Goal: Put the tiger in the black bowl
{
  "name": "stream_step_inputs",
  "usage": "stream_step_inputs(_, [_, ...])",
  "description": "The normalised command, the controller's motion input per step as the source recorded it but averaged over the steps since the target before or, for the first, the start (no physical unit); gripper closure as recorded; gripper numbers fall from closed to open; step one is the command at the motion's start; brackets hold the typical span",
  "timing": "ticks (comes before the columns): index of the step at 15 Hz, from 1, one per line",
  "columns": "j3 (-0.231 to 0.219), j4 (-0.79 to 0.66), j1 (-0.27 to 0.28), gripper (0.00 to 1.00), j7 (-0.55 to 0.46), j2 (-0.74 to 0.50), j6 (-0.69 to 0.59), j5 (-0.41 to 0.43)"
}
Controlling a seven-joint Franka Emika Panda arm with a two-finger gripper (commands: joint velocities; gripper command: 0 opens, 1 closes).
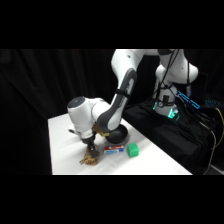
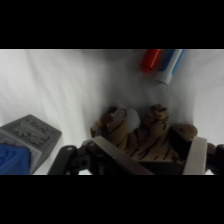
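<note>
1. Tan-brown and striped, the tiger (image 2: 140,137) lies on the white table (image 1: 62,135) near its front edge, in front of the black bowl (image 1: 120,136) and not yet inside it.
2. The gripper (image 1: 92,150) is down over the toy. In the wrist view its two fingers (image 2: 197,152) stand spread to either side of the tiger's body; whether the pads already touch the fabric cannot be told.
3. Judged step: the pick. The toy appears to rest on the table, so the grasp is not yet completed.
4. Judged next move: press the fingers together on the body, lift straight up, carry back toward the bowl just behind, and release over its hollow. The toy is soft and lumpy, so a hold across its middle is advisable.
5. Possible hazard: a red marker and a blue marker (image 1: 114,149) lie between tiger and bowl; a low carry could knock them.
6. Count: one tiger, one black bowl, two markers, one green cube (image 1: 132,149) beside the markers toward the table's right edge.
7. A grey and blue block (image 2: 22,142) shows at the wrist view's lower left; its identity cannot be determined.
</note>
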Motion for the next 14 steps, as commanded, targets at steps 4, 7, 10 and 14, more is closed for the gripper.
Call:
stream_step_inputs(4, [-0.007,0.12,0.049,0.42,0.1,0.1,-0.06,0.015])
stream_step_inputs(7, [0.015,0.15,0.027,0.65,0.07,0.11,-0.06,0.034])
stream_step_inputs(10, [0.065,0.15,-0.028,0.9,0.01,0.1,-0.09,0.097])
stream_step_inputs(14, [0.12,0.16,-0.103,0.95,-0.06,0.08,-0.13,0.175])
